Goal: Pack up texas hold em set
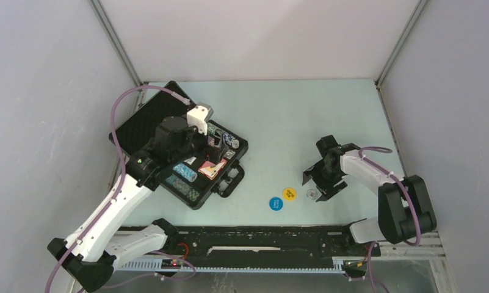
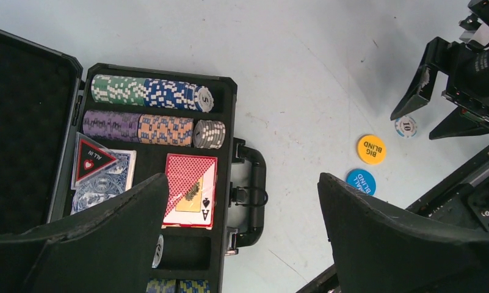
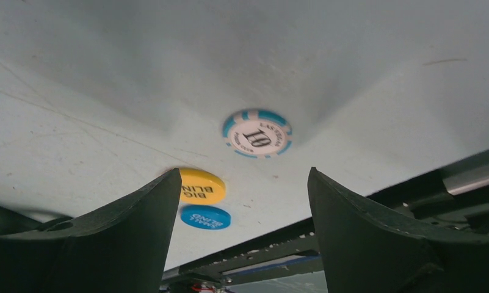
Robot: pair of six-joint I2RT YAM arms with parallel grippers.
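- Black hard briefcase (image 1: pixel 145 122) lay open near the bench's left edge, foam-lined, with chip rows (image 2: pixel 150 93) and a red deck (image 2: pixel 190 189) seated inside.
- Left fingers (image 2: pixel 95 250) hovered above it, spread wide, empty.
- Near the front edge: glossy blue disc (image 1: pixel 276 203), yellow disc (image 1: pixel 289 193), striped chip (image 3: pixel 257 133); thin, rigid, probably slippery, best pinched across the rim.
- Right fingers (image 3: pixel 376 238) stood apart over the chip, holding nothing.
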